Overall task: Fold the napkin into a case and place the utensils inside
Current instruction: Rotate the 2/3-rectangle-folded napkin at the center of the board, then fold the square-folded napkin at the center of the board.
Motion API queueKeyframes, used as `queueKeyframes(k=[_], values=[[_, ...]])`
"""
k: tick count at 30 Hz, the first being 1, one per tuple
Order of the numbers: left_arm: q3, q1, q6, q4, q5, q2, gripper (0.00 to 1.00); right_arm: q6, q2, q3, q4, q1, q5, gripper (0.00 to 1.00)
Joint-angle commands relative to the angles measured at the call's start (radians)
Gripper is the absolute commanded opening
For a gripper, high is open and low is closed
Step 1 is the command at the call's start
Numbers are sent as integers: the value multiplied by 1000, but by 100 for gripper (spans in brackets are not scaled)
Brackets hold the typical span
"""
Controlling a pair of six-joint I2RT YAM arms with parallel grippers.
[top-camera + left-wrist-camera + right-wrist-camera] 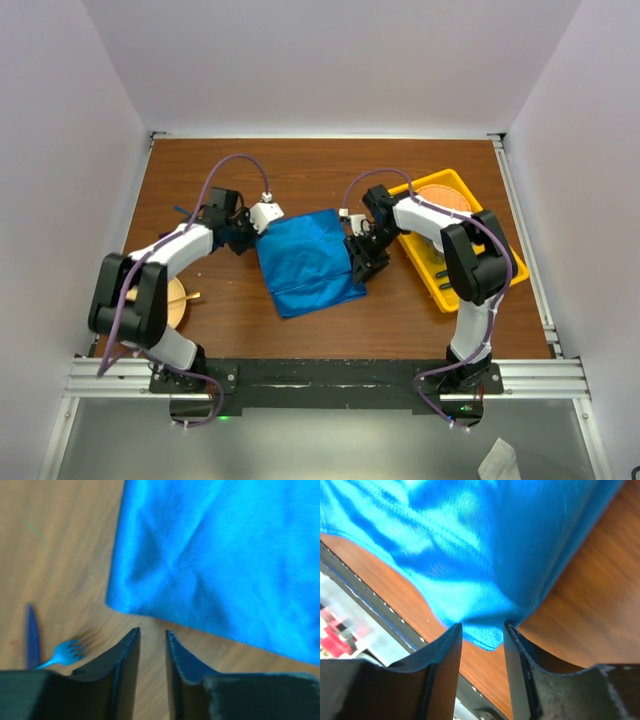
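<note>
The bright blue napkin [310, 262] lies folded into a rough rectangle in the middle of the brown table. My left gripper [247, 240] sits at its left edge; the left wrist view shows that gripper [153, 630] open over bare wood, just short of the napkin's [225, 555] corner. A light blue plastic fork [67, 651] and a darker thin utensil [32, 635] lie to its left. My right gripper [358, 264] is at the cloth's right edge. The right wrist view shows that gripper [482, 626] parted, with a corner of the napkin [470, 545] lying loose between the tips.
A yellow tray [441, 298] with an orange plate [440, 195] stands at the right, beside the right arm. A round wooden disc [176, 305] with a gold utensil [190, 297] on it sits at the front left. The metal rail runs along the near edge.
</note>
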Motion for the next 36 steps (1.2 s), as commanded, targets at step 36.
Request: queueKeyframes(k=[36], values=[[-159, -459, -37, -66, -139, -152, 45, 11, 140, 323, -60, -38, 63, 42]])
